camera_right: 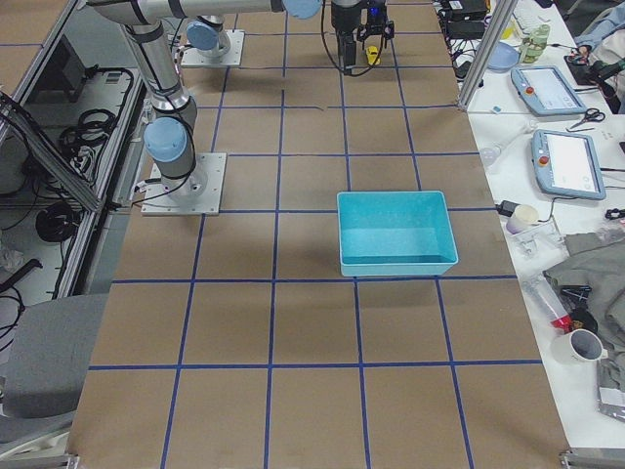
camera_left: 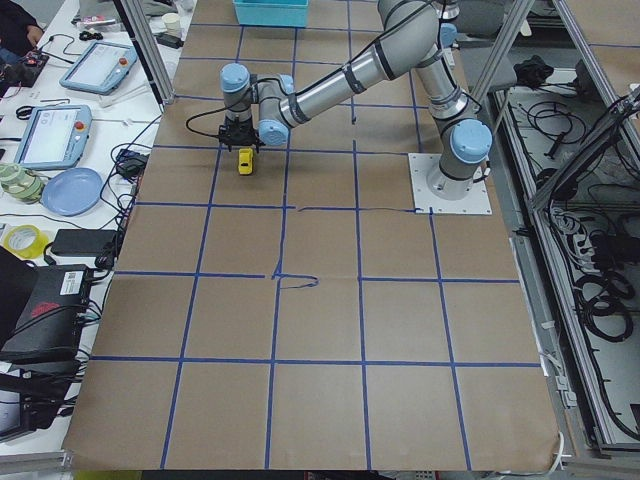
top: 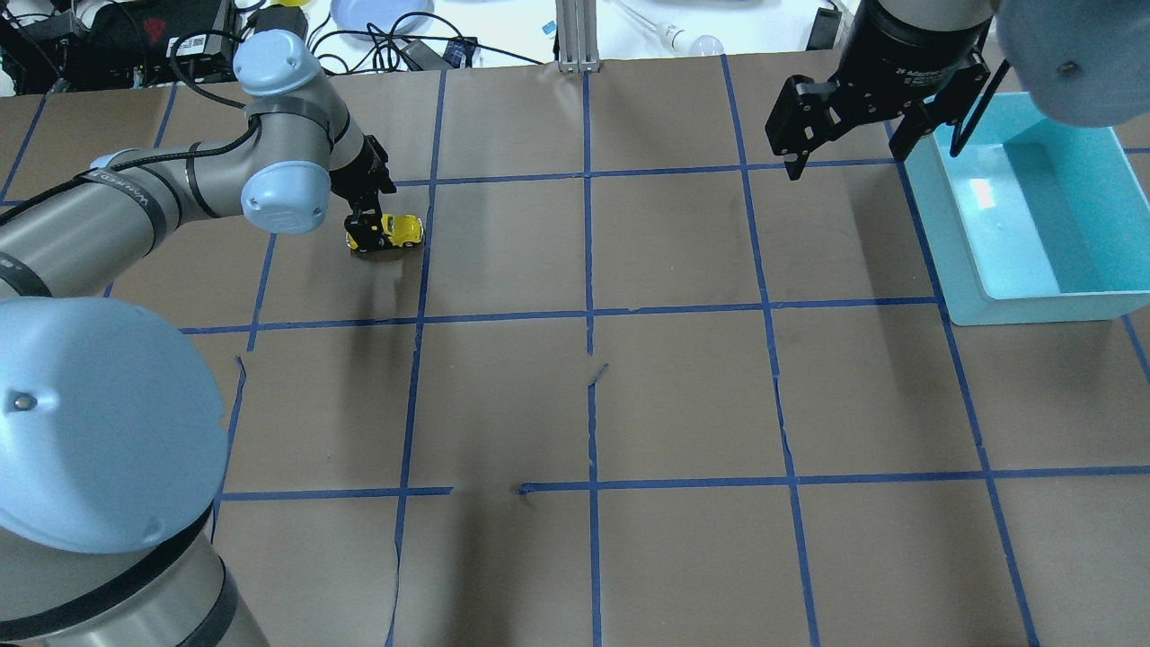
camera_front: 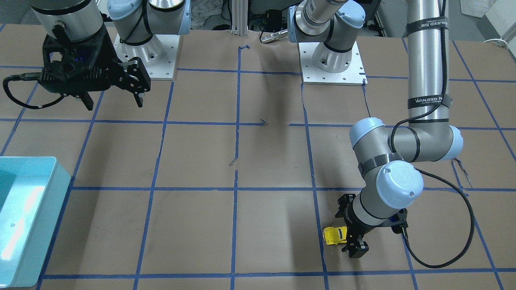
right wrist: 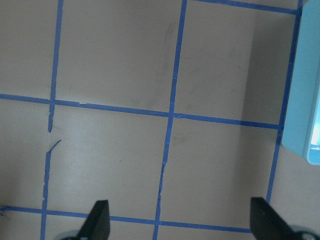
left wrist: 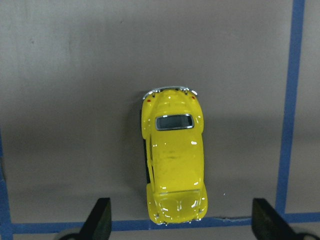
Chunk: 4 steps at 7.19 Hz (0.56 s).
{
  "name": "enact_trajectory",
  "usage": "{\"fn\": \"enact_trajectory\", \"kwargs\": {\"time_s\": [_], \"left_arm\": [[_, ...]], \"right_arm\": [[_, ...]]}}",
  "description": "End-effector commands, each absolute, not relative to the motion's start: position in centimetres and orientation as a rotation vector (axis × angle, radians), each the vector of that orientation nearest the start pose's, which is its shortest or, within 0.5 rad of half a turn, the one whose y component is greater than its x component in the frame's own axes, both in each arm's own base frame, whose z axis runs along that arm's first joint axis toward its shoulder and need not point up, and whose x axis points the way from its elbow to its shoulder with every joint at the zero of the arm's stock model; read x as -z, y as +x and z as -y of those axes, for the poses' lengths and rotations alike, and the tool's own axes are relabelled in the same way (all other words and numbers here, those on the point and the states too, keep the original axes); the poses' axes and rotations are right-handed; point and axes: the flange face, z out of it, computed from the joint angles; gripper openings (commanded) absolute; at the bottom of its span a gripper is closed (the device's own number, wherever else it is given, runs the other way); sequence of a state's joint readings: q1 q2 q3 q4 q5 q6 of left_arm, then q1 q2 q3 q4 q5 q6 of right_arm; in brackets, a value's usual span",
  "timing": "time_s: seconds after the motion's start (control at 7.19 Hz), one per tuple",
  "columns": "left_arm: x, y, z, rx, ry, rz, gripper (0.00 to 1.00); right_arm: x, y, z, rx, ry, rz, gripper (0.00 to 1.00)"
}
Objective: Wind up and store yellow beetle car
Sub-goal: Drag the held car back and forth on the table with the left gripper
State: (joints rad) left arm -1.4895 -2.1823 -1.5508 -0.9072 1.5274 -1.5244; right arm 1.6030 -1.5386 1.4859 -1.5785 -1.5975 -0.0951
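Black fingertips of the left end effector stood wide apart on either side of the nose of the small glossy yellow beetle toy car, not touching it. Seen from overhead, the car sat on the brown-paper, blue-taped desk around 10 o'clock, with the teal plastic bin at 2 o'clock. The right end effector hung wide and empty. The car looked light, rigid and slippery on its dome; its flatter door sides, taken low, seemed the surest hold.
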Motion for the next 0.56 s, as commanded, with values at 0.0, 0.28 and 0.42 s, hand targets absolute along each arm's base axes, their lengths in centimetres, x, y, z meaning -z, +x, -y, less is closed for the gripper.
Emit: {"fn": "enact_trajectory", "kwargs": {"time_s": [0.0,0.28,0.42], "left_arm": [[-18.42,-8.20,68.78,0.019,-2.341,-2.197,1.00],[-18.15,-8.14,68.41,0.018,-2.330,-2.190,1.00],[-18.30,-8.03,68.60,0.033,-2.327,-2.187,0.96]], "right_arm": [[-51.20,14.69,50.60,0.086,-0.200,-3.163,1.00],[-51.30,14.71,50.56,0.091,-0.200,-3.162,1.00],[-51.28,14.71,50.55,0.089,-0.200,-3.162,1.00]]}}
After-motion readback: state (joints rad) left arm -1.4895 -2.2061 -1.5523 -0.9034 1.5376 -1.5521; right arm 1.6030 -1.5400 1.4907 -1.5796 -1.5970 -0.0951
